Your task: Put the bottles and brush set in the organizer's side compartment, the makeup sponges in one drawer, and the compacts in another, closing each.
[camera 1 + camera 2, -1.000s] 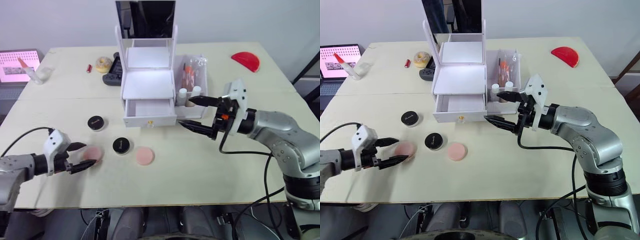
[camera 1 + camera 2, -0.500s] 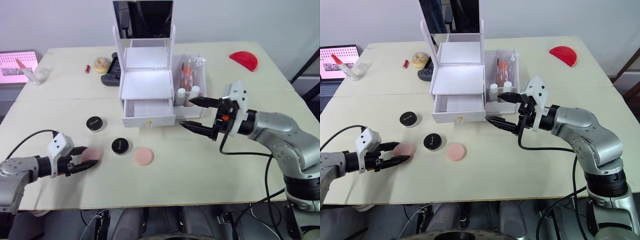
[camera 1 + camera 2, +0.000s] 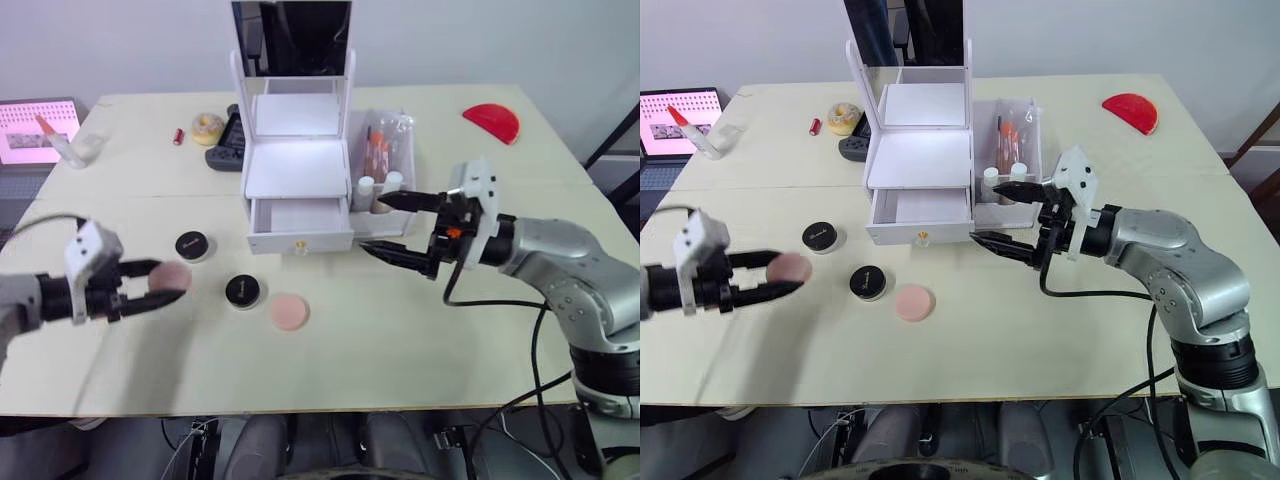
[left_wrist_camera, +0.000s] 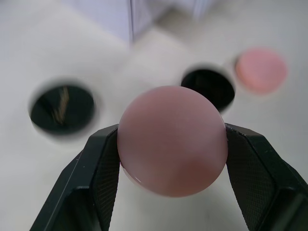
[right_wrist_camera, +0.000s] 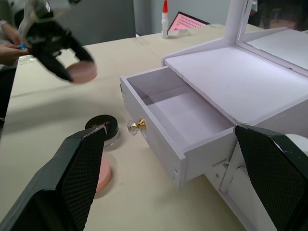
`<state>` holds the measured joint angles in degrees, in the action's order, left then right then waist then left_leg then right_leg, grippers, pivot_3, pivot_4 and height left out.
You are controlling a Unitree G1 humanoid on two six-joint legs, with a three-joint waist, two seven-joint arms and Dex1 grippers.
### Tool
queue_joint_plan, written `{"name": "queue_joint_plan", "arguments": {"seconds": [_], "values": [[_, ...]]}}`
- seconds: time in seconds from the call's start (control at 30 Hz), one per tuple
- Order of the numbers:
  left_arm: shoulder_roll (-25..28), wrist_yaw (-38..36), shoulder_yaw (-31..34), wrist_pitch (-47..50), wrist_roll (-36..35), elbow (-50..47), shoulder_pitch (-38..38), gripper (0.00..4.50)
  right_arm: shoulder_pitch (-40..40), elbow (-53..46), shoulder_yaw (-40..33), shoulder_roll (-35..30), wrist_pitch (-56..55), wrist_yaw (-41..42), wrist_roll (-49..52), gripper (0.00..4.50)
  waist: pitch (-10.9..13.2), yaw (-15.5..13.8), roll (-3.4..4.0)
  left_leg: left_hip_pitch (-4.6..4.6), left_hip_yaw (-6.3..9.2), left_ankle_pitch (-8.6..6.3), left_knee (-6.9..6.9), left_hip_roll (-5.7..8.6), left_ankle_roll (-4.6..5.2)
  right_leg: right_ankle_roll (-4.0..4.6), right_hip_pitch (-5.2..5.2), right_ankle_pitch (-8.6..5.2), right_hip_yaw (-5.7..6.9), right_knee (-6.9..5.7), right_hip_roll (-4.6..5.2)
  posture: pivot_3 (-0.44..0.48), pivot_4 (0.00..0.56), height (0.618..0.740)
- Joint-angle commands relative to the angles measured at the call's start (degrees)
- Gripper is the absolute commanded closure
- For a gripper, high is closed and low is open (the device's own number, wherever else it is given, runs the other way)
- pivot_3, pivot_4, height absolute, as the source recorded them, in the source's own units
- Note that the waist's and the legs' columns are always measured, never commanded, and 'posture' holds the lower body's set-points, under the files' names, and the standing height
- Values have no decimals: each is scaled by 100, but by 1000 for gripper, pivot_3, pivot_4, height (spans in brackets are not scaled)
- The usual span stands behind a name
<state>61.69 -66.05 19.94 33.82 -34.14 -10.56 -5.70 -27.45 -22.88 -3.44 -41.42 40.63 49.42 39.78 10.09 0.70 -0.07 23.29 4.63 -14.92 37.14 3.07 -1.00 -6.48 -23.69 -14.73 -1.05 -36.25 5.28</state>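
Bottles apparently sat in the side compartment; left gripper clamped one sponge, right gripper gaped, drawer open, empty.

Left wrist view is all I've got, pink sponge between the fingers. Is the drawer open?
Observer: Yes, the drawer is pulled out and looks empty.
Operator: Is the sponge off the table?
Observer: It seems so; the left gripper holds the sponge above the table.
Operator: Where's the other arm?
Observer: The right gripper hangs open beside the drawer, nothing in it.
Operator: More sponges left?
Observer: One, a second sponge lying near a black compact.
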Motion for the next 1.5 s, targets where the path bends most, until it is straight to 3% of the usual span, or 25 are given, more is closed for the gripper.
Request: {"name": "queue_joint_plan", "arguments": {"seconds": [0.03, 0.2, 0.4, 0.7, 1.33, 1.43, 1.5], "values": [[170, 30, 7, 494, -453, -271, -677, 1854, -232, 40, -166, 62, -175, 129, 133, 0, 0, 8, 1, 0, 0, 0, -2, 0, 0, 0, 0, 0, 1, 0, -2, 0, 150, 740], [-96, 195, -764, 1210, -856, -307, -2297, 1854, -475, 250, -216, 206, -285, 239, 198, 0, 2, 9, -2, 0, -1, 2, 1, -2, -2, -2, -4, 1, 0, -12, -25, 0, 150, 740], [-531, -130, -1677, 932, -377, 337, -3292, 1854, -580, 363, -107, 280, -440, 259, 64, 0, 3, 29, -3, -1, -4, 3, 6, 0, -1, -3, -6, 0, -1, -20, -33, 0, 150, 740], [-1136, -801, -2661, 212, 536, 1536, -4090, 1854, -375, 12, -193, 315, -381, -21, 186, 0, 7, 1, -10, 6, -7, 3, 19, 1, -1, -3, -15, -1, -5, -36, -38, 0, 150, 740], [-1684, -1192, -2960, -453, 1465, 2429, -4507, 1854, -86, -512, -333, 359, -179, -594, 464, 0, 9, 18, -13, 11, -14, 4, 32, 1, -2, -3, -43, -3, -18, -84, -39, 0, 150, 740], [-1711, -1208, -2942, -424, 1498, 2446, -4528, 284, -77, -517, -340, 348, -173, -632, 491, 0, 9, 5, -13, 11, -14, 4, 32, 1, -2, -3, -43, -3, -18, -85, -39, 0, 150, 740], [-1720, -1236, -2919, -374, 1500, 2427, -4536, 34, -71, -513, -344, 346, -174, -646, 500, 0, 9, -8, -13, 11, -12, 5, 38, 1, -2, -3, -41, -3, -18, -89, -39, 0, 150, 740]]}}
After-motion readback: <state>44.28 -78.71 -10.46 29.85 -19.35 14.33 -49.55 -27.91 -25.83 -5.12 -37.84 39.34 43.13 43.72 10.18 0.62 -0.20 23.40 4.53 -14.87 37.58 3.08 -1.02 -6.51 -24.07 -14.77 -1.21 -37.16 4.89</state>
